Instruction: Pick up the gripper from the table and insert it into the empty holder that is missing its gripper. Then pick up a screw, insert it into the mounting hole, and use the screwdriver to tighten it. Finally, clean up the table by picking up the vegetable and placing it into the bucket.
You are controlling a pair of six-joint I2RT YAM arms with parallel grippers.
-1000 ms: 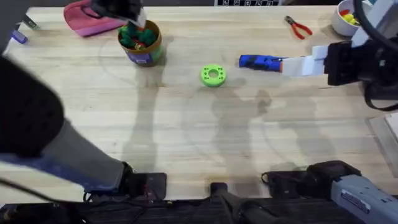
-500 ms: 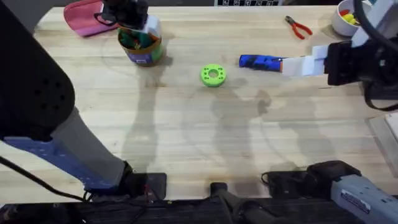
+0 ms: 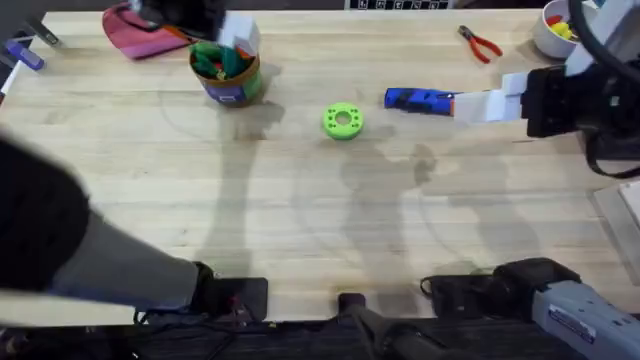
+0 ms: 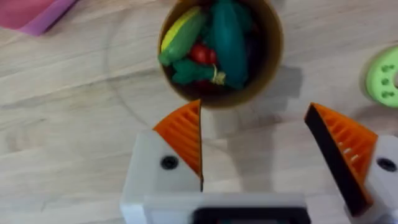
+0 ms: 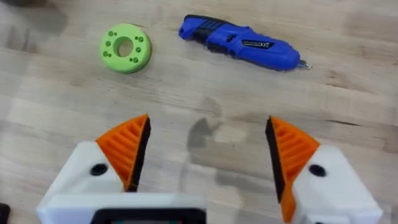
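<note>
Both end effectors gape empty; the left end effector (image 4: 255,146), blurred overhead, has drawn back from the short round yellow-tan bucket (image 3: 226,70), partly hiding its rim.

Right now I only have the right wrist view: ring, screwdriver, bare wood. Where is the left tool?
Observer: The left tool is at the table's far left, above the bucket, fingers open with nothing between them.
Operator: Vegetable in yet?
Observer: Looks so. The left wrist view shows a dark green vegetable lying in the bucket on top of yellow, red and green pieces.
Operator: Anything near my arm I can't see?
Observer: Red-handled pliers lie at the far edge, with a white bowl in the far right corner.
</note>
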